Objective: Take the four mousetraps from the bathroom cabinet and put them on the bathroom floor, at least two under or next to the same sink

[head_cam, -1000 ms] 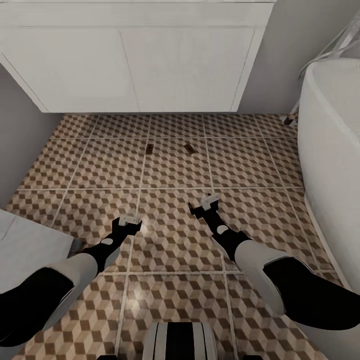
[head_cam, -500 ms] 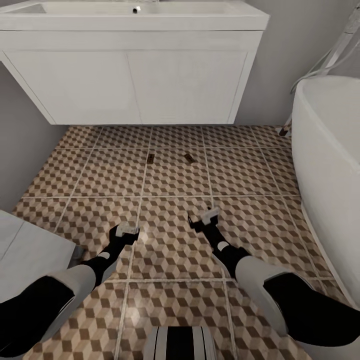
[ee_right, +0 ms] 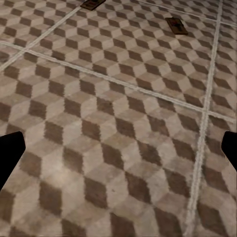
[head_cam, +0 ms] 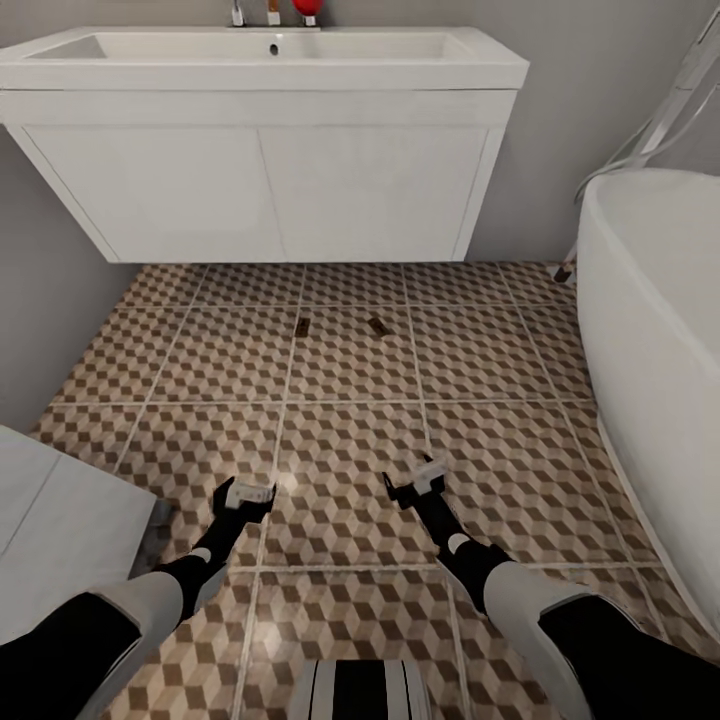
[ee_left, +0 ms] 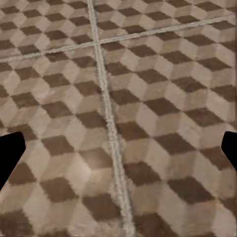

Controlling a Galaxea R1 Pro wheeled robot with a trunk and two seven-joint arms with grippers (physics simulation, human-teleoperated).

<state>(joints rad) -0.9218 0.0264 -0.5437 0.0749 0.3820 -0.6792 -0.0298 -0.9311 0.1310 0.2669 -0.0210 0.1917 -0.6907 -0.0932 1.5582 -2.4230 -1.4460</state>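
Two mousetraps lie flat on the cube-patterned bathroom floor (head_cam: 340,450), one (head_cam: 302,325) to the left of the other (head_cam: 377,326), both just in front of the white vanity under the bathroom sink (head_cam: 260,48). The right wrist view catches them too, one mousetrap (ee_right: 176,25) in full and the other mousetrap (ee_right: 93,4) cut by the frame's edge. My left gripper (head_cam: 248,494) and right gripper (head_cam: 417,480) hover low over the tiles, well short of the traps. Both are open, with only bare tile between the dark fingertips (ee_left: 10,153) (ee_right: 229,148).
A white curved bathtub (head_cam: 650,330) fills the right side, with a chrome stand behind it. A white fixture (head_cam: 60,520) sits at the lower left beside my left arm. Grey walls flank the vanity (head_cam: 270,180). Chrome taps (head_cam: 238,12) and a red item (head_cam: 308,8) stand behind the basin.
The head view has risen and pulled back, bringing the basin top and taps into sight. Both arms have drawn back toward my body. The two mousetraps lie where they were.
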